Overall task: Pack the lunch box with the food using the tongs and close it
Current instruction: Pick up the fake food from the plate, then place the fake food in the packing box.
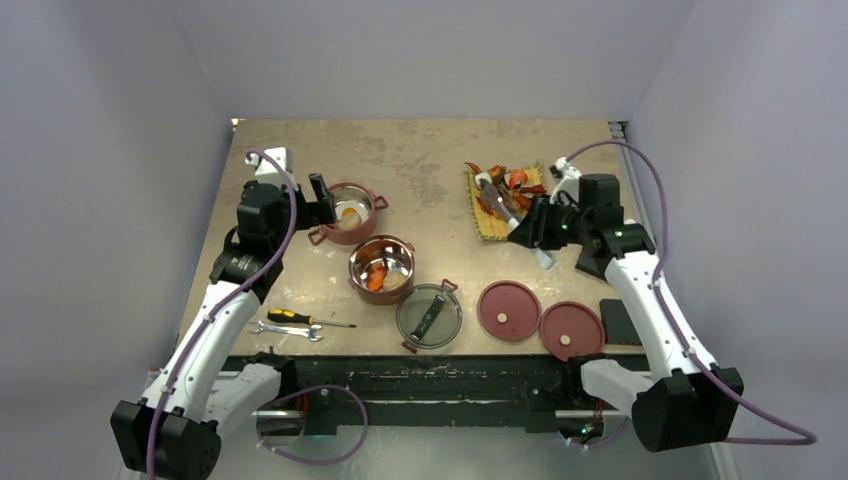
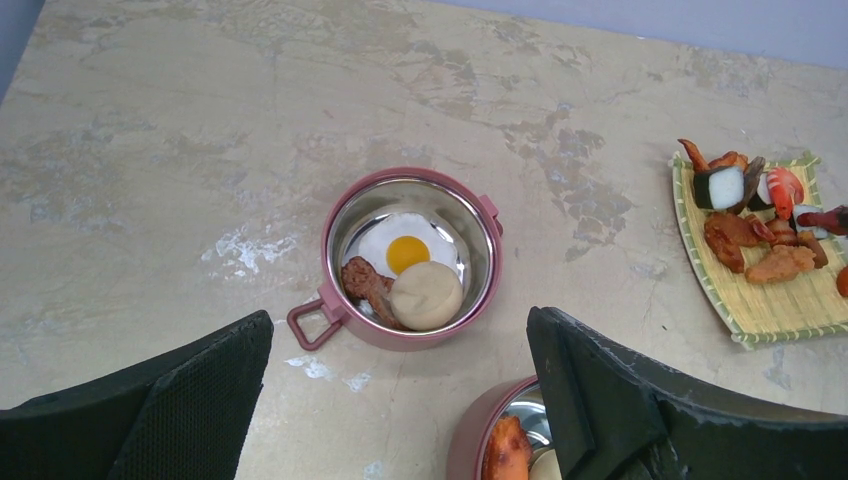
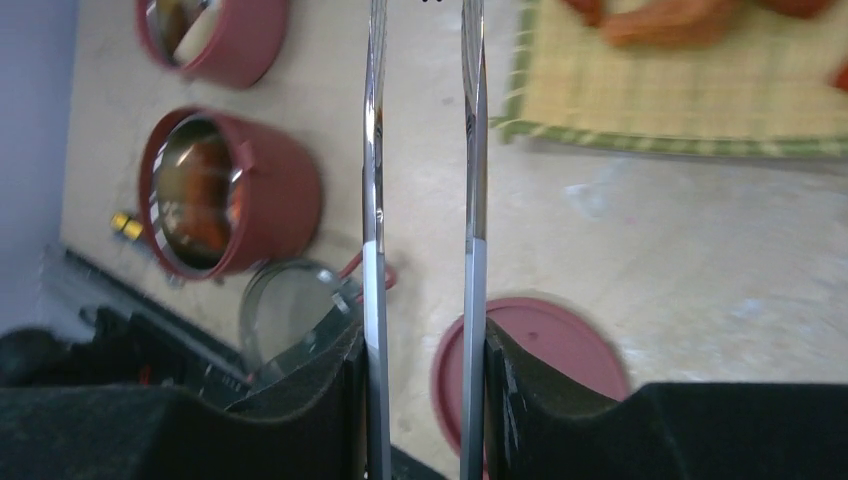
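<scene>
Squeezing the tongs (image 3: pixel 373 200), clear only wrist-side, the right tool (image 3: pixel 423 350) sits half-closed; the left tool (image 2: pixel 398 345) gapes empty.

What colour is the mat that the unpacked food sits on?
The mat is pale yellow woven straw with a green-striped edge, clearest in the left wrist view.

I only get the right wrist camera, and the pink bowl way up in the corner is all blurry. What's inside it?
Observer: That far bowl holds a fried egg, a beige bun and a brown piece.
Operator: Where is the other arm?
Observer: The left gripper hangs open next to that bowl, holding nothing.
Operator: Where do my shiny tongs end?
Observer: The tongs, clamped in the right gripper, reach out over the yellow mat, with their tips by the food pile.
</scene>
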`<state>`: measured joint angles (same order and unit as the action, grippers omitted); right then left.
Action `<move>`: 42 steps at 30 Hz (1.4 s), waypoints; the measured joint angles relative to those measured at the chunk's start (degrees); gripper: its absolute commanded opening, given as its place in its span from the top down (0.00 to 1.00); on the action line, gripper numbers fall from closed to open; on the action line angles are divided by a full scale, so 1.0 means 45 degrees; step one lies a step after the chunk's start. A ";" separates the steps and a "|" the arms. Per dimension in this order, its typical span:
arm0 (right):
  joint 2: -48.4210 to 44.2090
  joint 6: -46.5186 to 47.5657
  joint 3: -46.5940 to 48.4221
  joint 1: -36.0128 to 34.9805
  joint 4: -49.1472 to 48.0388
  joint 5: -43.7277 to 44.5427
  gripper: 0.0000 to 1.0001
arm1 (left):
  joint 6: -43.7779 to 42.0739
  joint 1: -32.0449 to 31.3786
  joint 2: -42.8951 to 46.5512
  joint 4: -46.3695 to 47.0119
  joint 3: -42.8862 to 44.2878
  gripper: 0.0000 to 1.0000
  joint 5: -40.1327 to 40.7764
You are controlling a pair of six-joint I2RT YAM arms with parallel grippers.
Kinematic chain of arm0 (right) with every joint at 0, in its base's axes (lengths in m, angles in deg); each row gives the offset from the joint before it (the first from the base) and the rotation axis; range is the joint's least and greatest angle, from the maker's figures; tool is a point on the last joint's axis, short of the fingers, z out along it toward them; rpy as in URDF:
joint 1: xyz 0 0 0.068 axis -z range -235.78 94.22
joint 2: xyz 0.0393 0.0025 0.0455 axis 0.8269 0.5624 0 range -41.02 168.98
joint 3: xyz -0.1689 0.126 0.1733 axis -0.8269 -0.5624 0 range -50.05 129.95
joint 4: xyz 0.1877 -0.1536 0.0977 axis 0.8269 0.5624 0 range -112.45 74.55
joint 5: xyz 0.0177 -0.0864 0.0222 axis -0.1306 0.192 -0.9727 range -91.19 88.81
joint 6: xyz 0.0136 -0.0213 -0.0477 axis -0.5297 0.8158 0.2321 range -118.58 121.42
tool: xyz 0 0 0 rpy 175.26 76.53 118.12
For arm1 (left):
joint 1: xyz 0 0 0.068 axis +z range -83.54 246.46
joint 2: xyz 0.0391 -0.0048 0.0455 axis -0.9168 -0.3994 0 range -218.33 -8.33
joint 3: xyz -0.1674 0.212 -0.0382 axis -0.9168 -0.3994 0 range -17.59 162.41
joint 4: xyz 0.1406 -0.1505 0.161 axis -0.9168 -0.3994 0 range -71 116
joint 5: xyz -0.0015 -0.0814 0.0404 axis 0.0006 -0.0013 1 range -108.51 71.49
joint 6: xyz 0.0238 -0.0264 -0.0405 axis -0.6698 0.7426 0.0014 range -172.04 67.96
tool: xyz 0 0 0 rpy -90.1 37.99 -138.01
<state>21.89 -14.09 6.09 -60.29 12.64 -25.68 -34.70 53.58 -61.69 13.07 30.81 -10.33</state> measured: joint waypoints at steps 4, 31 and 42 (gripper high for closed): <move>-0.0160 0.0049 0.0063 -0.1360 -0.0083 -0.1132 1.00 | 0.0005 0.0000 -0.0083 -0.0005 0.0000 0.01 0.0024; 0.2992 -0.0651 0.0092 -0.7936 -0.1894 -0.2011 0.99 | 0.0005 0.0000 -0.0262 -0.0005 0.0000 0.01 0.0146; 0.3619 -0.0641 0.0563 -0.8233 -0.2113 -0.1802 0.70 | 0.0005 0.0000 -0.0262 -0.0005 0.0000 0.01 0.0146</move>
<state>38.18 -16.97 8.63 -97.34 3.13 -33.79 -34.67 53.58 -62.87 13.05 30.81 -9.67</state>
